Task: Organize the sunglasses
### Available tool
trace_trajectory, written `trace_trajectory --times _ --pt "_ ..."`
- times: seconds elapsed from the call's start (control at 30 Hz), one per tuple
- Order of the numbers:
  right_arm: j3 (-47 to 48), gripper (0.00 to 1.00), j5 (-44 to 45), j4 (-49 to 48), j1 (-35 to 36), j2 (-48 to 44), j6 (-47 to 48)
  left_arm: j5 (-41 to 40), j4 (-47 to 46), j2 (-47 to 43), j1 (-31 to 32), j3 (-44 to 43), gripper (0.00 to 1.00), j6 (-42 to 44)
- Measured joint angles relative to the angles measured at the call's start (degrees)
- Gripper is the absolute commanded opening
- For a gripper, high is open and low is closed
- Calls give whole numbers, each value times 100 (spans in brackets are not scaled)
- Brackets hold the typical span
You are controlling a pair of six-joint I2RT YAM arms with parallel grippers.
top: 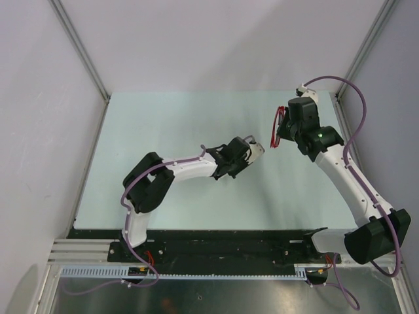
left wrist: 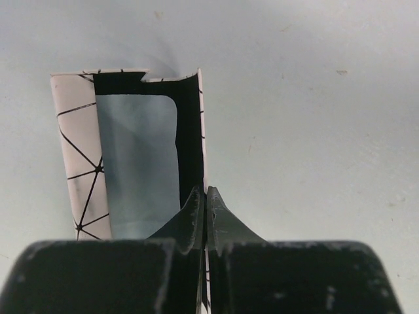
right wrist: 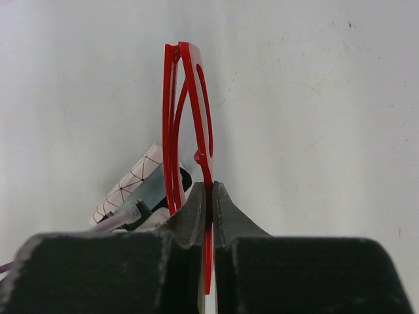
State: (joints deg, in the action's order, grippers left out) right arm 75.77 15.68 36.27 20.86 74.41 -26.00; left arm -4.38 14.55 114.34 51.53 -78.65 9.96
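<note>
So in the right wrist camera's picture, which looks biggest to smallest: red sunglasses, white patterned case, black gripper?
Largest: the right gripper, filling the bottom edge.
Then the sunglasses.
Smallest: the case, though it lies farther from the camera, so its true size is unsure.

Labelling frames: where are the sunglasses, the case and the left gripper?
sunglasses [right wrist: 171, 157], right wrist view, red temple arms.
case [left wrist: 75, 150], left wrist view, patterned outer wall.
left gripper [left wrist: 206, 191], left wrist view, between its fingertips.
</note>
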Motion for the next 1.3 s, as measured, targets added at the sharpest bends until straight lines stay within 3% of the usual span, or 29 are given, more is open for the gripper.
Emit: trace_trajectory --times 0.27,0.53,0.83,1.13,1.17,1.3 --pt "-2 0 -11 55 0 -179 -96 83 7 -468 197 485 0 396" --pt "-118 0 -39 85 0 -295 -160 669 101 -1019 240 730 0 544" --pt "-153 0 -122 81 2 -295 -205 798 76 -1062 542 935 1 798" --pt "-155 0 -166 76 2 -295 -205 437 -39 -1062 673 1370 30 1012" --pt "-155 0 -168 76 2 -295 -205 398 -39 -1062 673 1381 43 1014" --pt "-155 0 -201 72 2 -295 -205 199 -79 -1062 671 1384 65 1010"
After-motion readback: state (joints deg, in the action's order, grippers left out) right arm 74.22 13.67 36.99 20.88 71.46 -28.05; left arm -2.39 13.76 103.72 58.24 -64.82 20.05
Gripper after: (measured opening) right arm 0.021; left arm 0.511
